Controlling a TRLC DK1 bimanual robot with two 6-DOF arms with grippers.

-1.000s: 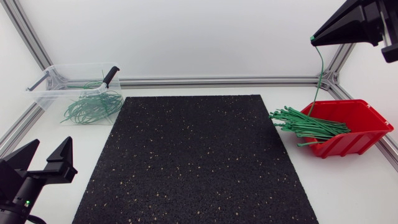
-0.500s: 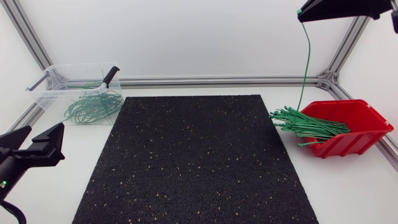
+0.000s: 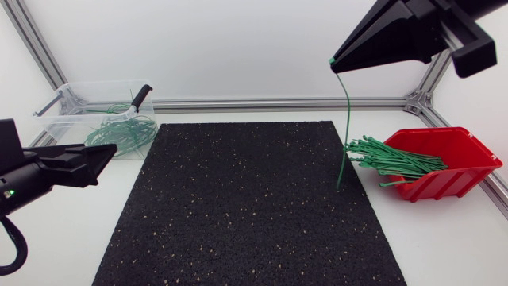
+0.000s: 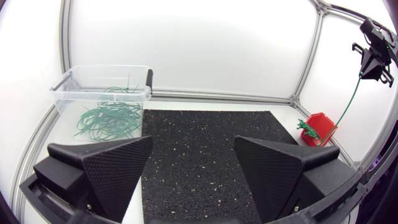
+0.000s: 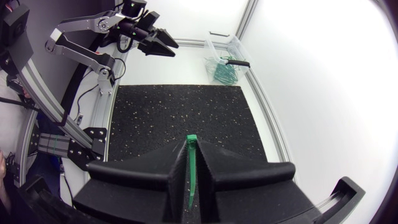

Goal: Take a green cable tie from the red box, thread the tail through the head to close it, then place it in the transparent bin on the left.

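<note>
My right gripper (image 3: 333, 60) has swung in from above the red box (image 3: 460, 159) toward the black mat (image 3: 238, 206), its fingers pinching the top end of one green cable tie (image 3: 344, 119). The tie now hangs free over the mat's right edge, lifted clear of the bundle of ties (image 3: 393, 159) spilling from the box. My left gripper (image 3: 109, 148) has risen beside the mat's left edge, fingers spread, holding nothing. The transparent bin (image 3: 55, 115) stays beyond the mat's far left corner.
</note>
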